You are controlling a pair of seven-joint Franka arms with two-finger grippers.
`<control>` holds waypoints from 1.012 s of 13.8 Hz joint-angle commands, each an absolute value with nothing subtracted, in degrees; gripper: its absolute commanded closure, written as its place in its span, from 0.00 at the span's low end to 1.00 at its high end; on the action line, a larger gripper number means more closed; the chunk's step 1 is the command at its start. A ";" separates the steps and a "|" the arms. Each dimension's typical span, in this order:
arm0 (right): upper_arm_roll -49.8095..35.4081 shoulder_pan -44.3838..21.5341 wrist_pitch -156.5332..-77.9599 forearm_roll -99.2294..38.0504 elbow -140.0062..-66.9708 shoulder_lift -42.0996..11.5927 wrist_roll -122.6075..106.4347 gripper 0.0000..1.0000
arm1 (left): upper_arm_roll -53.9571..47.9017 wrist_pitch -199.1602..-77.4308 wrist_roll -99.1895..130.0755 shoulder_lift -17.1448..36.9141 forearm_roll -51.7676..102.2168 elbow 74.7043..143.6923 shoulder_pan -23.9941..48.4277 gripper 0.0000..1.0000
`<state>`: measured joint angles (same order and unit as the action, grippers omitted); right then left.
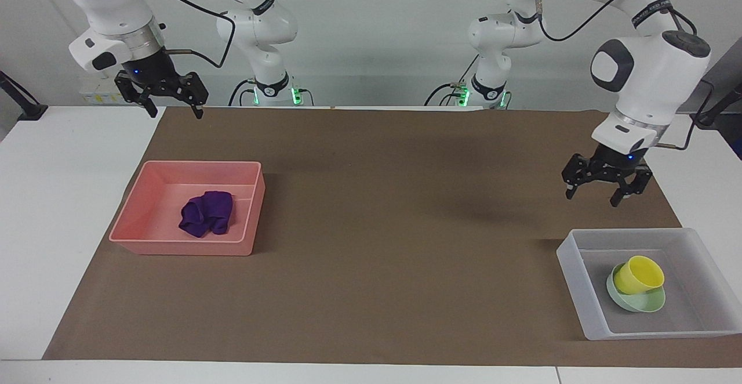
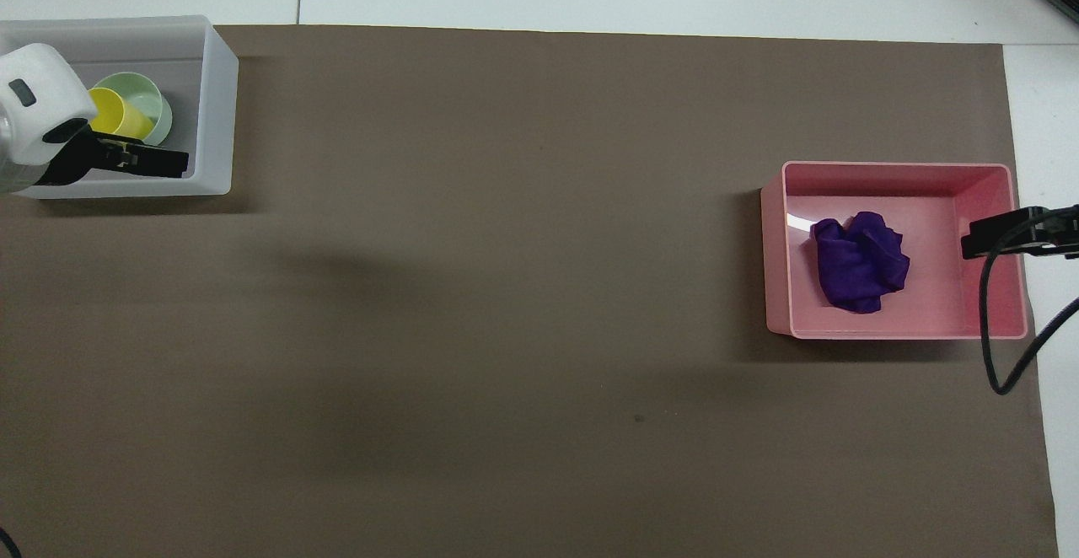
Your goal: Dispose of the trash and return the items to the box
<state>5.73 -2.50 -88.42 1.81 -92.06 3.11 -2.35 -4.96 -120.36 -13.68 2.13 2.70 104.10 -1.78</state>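
1. The left gripper hangs in the air with its fingers spread apart and nothing between them. In the facing view it is over the brown mat, clear of the translucent box at the left arm's end of the surface.
2. Inside that box sits the mint-green bowl, and the yellow cup lies tipped on its side in the bowl, its mouth turned away from the robots.
3. The right gripper is also raised, fingers parted and empty, over the mat's edge at the right arm's end of the surface.
4. Below that gripper and farther from the robots stands the pink bin, with the purple cloth wad lying crumpled on its floor.
5. Writing: a dark band on the left arm's upper link carries white lettering, too small to read. A similar band shows on the right arm's link near its base, also unreadable.
6. The facing view shows both arms, cut off at the top edge, green lights at their bases, and the air between each gripper and the mat.
7. The overhead view shows the left gripper overlapping the box and partly covering the cup and bowl. Only the right gripper's tip enters that view, over the pink bin; the cloth wad's folds show more plainly there.
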 commanded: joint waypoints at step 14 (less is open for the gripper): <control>5.36 -2.37 -87.71 1.22 -93.34 4.66 -0.70 0.00 | -3.87 -90.70 -3.87 2.47 -0.53 86.03 2.81 0.00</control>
